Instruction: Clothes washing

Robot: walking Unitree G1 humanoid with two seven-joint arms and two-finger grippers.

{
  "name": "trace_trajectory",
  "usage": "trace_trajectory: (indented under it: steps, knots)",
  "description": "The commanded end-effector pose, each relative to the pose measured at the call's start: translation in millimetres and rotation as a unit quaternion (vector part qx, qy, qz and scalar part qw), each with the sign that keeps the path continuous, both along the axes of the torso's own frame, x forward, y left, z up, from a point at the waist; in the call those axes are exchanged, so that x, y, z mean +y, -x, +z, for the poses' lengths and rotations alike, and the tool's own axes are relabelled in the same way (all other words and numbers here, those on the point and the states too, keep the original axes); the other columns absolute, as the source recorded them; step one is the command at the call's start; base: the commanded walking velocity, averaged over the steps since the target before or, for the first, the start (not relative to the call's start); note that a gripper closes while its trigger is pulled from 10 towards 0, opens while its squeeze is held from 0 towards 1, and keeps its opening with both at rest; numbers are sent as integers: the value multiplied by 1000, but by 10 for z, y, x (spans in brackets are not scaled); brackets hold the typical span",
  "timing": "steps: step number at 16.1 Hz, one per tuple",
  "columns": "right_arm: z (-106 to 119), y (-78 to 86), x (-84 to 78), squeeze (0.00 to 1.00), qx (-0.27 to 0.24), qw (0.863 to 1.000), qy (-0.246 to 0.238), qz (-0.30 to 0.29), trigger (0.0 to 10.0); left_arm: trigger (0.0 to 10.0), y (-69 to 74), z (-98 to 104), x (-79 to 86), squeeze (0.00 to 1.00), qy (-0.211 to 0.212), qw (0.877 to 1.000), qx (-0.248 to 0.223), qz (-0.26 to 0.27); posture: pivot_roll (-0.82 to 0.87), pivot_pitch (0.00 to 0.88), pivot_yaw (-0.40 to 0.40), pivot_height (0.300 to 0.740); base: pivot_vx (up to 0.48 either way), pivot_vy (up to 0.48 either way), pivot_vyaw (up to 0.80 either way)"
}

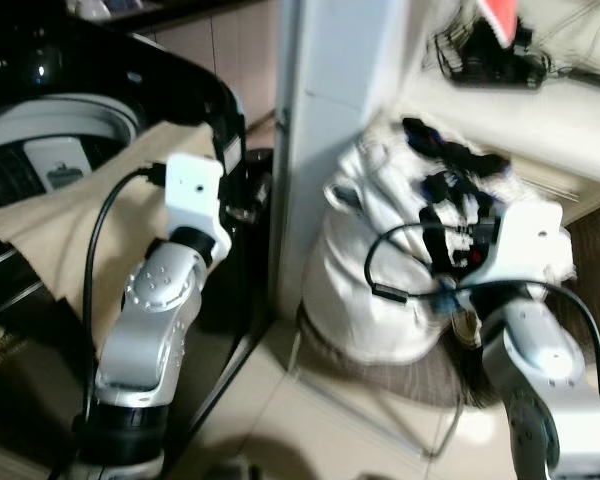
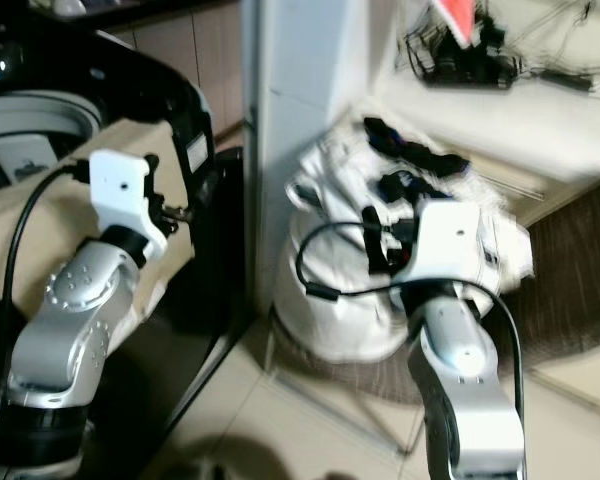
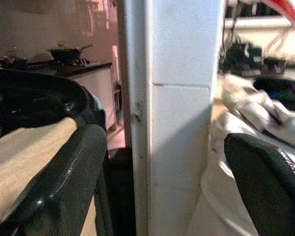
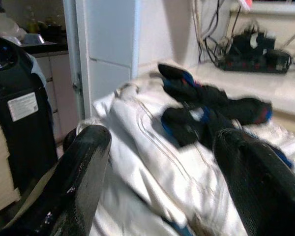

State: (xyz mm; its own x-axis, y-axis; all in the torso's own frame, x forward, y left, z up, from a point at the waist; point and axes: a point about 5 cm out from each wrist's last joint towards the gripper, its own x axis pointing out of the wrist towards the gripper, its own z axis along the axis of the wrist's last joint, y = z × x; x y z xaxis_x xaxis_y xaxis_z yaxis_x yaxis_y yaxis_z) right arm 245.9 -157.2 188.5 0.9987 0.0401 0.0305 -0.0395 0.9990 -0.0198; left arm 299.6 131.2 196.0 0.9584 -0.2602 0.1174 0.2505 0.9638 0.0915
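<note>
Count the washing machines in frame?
1. The black top-loading washing machine stands at the robot's left, beige cloth draped over its front edge, beside the white pillar. More could sit outside the view.

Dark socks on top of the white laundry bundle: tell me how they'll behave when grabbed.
The dark socks lie limp and crumpled on the white laundry bundle, so they'll probably flop and dangle. They look tangled together, so several may lift at once. The open right pincer should find them light, unlikely to slip.

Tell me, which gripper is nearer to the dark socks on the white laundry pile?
Right. The right gripper, open, hangs just before the dark socks on the white laundry pile; the left gripper, open, is left of the white pillar, by the washing machine.
</note>
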Motion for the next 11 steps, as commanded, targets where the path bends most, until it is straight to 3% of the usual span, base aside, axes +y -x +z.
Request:
trace_trajectory:
  steps: [1, 9, 11]
  knots:
    - [6, -7, -41, 0, -1, 1000, 6, -9, 10000, 10000, 1, 47, -47, 0, 0, 1000, -7, -13, -111, 33, -18, 740, 0, 0, 0]
    - [-9, 22, -64, 0, -4, 1000, -5, -23, 10000, 10000, -7, 41, -112, 0, -7, 1000, -6, -28, -117, 12, -2, 740, 0, 0, 0]
    - [-17, 33, -65, 0, -4, 1000, -2, -22, 10000, 10000, -15, 46, -113, 0, -4, 1000, -6, -30, -121, 5, 0, 740, 247, 0, 0]
